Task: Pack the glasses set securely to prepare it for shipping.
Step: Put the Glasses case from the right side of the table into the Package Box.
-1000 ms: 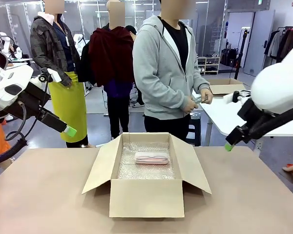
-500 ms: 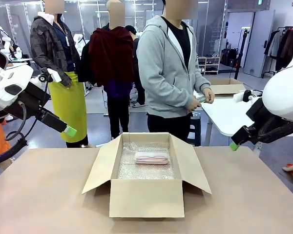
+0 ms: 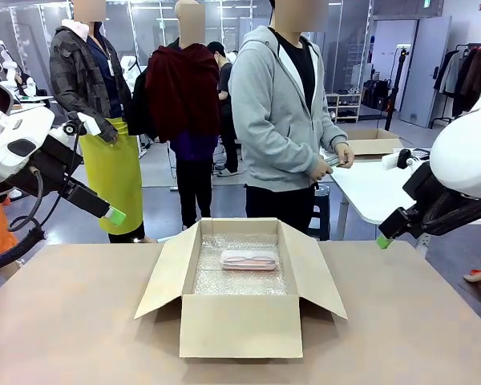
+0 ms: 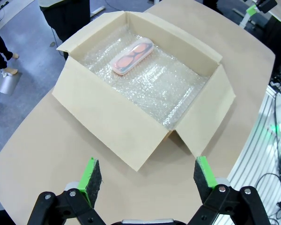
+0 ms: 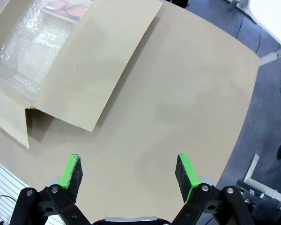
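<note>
Pink glasses case [image 3: 249, 259] lies on bubble wrap [image 3: 236, 282] in the open cardboard box [image 3: 240, 325] at centre frame; left pincer [image 4: 145, 164] and right pincer [image 5: 128, 161] hover released, holding nothing.

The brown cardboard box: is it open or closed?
Open. The flaps of the brown cardboard box spread outward, showing its bubble-wrap lining and the pale pink oblong case lying inside.

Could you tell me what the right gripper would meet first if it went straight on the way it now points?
Most likely bare table, beside the outspread flap of the cardboard box. The right gripper is open and points down at it; nothing seems to lie between, though depth is unclear.
</note>
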Robot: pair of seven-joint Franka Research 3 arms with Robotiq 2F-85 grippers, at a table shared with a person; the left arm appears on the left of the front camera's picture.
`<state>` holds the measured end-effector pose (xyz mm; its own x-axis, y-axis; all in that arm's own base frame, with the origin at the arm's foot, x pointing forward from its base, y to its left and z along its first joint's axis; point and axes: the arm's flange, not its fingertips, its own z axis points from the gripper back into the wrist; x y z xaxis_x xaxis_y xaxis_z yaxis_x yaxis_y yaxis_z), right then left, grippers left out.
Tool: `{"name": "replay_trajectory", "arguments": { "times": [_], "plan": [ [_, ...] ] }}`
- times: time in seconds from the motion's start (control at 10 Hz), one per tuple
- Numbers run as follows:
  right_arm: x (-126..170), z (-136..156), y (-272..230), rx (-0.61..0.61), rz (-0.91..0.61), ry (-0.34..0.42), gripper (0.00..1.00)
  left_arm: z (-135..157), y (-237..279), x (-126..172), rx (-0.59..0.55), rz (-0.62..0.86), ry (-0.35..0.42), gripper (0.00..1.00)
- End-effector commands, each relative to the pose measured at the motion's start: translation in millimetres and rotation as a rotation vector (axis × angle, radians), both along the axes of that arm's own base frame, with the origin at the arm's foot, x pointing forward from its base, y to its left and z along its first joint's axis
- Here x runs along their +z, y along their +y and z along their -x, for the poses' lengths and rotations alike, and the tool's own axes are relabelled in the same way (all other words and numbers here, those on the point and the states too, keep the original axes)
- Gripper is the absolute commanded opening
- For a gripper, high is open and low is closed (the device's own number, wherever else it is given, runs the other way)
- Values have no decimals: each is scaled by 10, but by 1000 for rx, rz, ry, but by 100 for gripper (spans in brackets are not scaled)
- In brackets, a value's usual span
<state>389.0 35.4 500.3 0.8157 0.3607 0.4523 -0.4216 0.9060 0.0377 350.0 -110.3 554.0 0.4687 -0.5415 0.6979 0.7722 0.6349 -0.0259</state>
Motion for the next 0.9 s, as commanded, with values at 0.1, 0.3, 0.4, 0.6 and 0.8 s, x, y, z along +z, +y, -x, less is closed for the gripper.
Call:
{"name": "replay_trajectory", "arguments": {
  "times": [0.1, 0.3, 0.4, 0.6, 0.8],
  "plan": [
    [22, -18, 3, 6, 5, 7, 100, -4, 8, 7, -6, 17, -5, 100],
    [22, -18, 3, 6, 5, 7, 100, -4, 8, 7, -6, 17, -5, 100],
    [22, -18, 3, 6, 5, 7, 100, -4, 8, 7, -6, 17, -5, 100],
    [22, -18, 3, 6, 5, 7, 100, -4, 8, 7, -6, 17, -5, 100],
    [22, -18, 3, 6, 5, 7, 100, -4, 8, 7, -6, 17, -5, 100]
  ]
}}
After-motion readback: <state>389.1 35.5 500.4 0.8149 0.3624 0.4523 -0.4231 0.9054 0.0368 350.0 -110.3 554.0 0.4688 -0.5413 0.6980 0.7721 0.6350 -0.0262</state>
